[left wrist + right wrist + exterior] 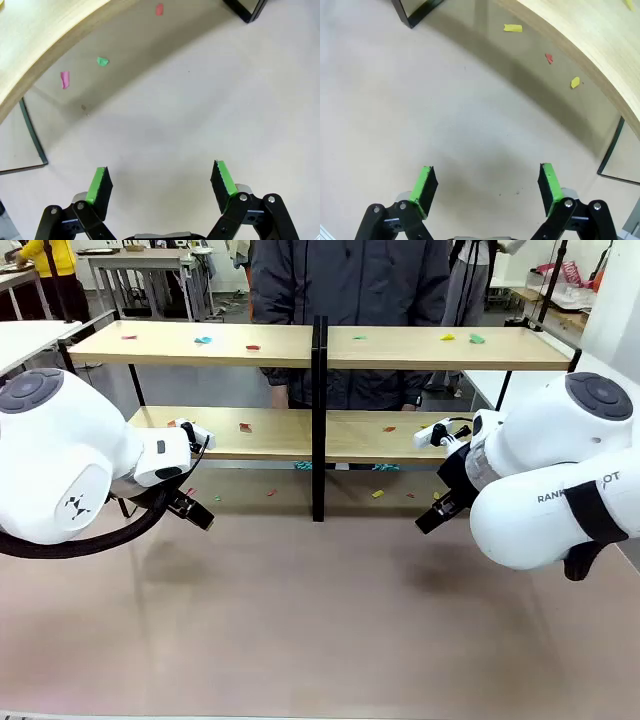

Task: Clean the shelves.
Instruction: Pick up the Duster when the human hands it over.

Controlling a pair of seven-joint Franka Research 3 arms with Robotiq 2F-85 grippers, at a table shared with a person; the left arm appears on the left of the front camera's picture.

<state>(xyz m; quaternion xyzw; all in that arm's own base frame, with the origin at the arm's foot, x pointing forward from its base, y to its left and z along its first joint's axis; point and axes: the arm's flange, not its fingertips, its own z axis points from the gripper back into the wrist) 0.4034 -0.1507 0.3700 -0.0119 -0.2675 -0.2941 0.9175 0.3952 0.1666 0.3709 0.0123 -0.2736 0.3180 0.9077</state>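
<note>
Spanning the grey tabletop [320,630] at 12 o'clock, the two-tier light-wood shelves on a black metal frame [420,348] look uncleaned. The left gripper [161,171] and right gripper [486,172] hover before them, fingers [98,186] wide and empty. Small coloured scraps [203,340] litter both boards.

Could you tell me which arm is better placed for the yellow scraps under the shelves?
Right: the right pincer, open, faces the yellow scraps on its side of the black divider.
</note>
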